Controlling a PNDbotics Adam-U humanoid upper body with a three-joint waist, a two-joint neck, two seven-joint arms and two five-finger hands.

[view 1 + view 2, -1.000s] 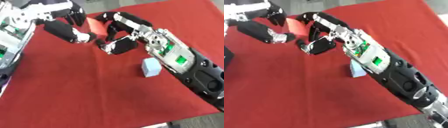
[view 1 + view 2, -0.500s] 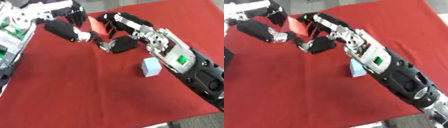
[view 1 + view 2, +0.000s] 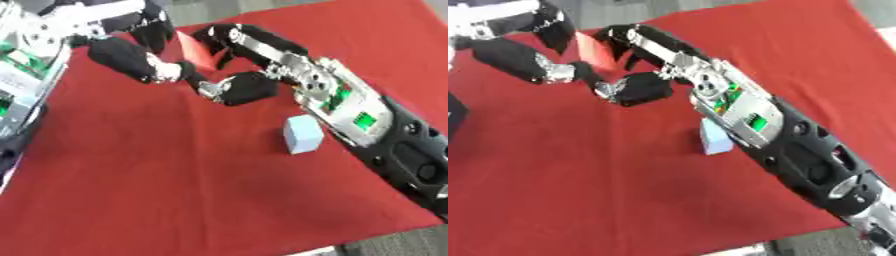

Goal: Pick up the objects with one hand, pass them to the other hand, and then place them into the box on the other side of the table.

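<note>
Red object (image 3: pixel 194 49) half-hidden between hands

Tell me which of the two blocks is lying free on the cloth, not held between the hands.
The pale blue block, alone on the red cloth beside the right forearm. The red-orange block is up between the left hand and right hand.

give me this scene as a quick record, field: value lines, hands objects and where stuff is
surface: red tablecloth
left hand: upper left, fingers curled at the red object
right hand: upper middle, fingers curled at the same object
red object: flat red piece held up between both hands, mid handover
pale blue block: on the cloth beside the right forearm, untouched
box: partly in view at the left edge
</note>
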